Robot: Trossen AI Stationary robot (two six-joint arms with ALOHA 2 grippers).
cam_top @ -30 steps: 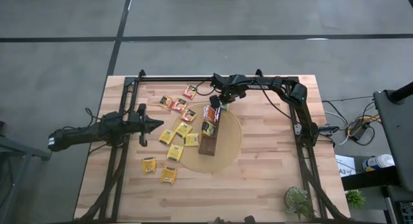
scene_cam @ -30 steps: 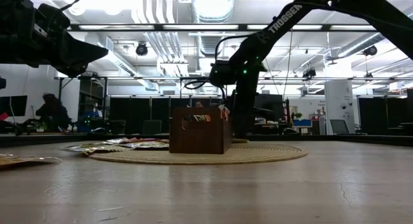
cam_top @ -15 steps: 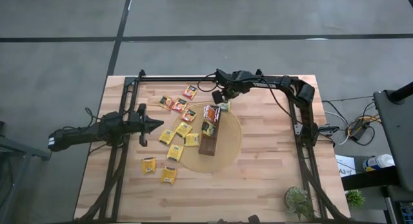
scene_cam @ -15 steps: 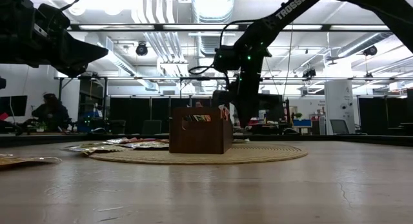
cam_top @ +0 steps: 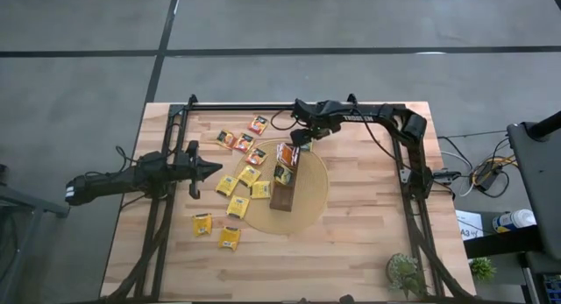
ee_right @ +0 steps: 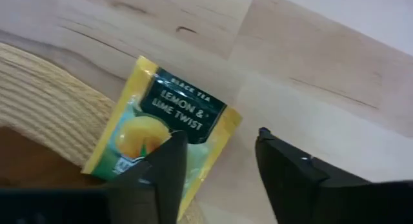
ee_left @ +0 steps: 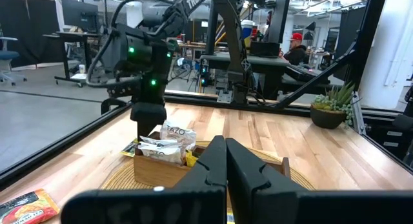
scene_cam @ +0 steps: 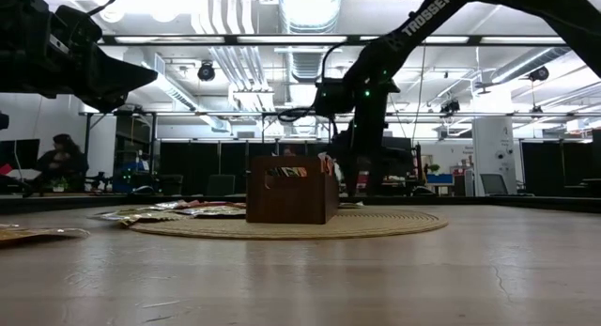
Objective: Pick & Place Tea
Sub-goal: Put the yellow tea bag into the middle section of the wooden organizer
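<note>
The right claw, fingers spread, hovers over a lemon sachet lying half on the disc at the tray's twelve o'clock end, apparently dropped short.

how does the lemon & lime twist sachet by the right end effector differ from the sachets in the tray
The lemon & lime twist sachet lies flat, half on the round mat's edge, half on bare wood, alone beneath the open right end effector. The sachets in the tray stand on edge, bunched at one end. All are small paper packets.
</note>
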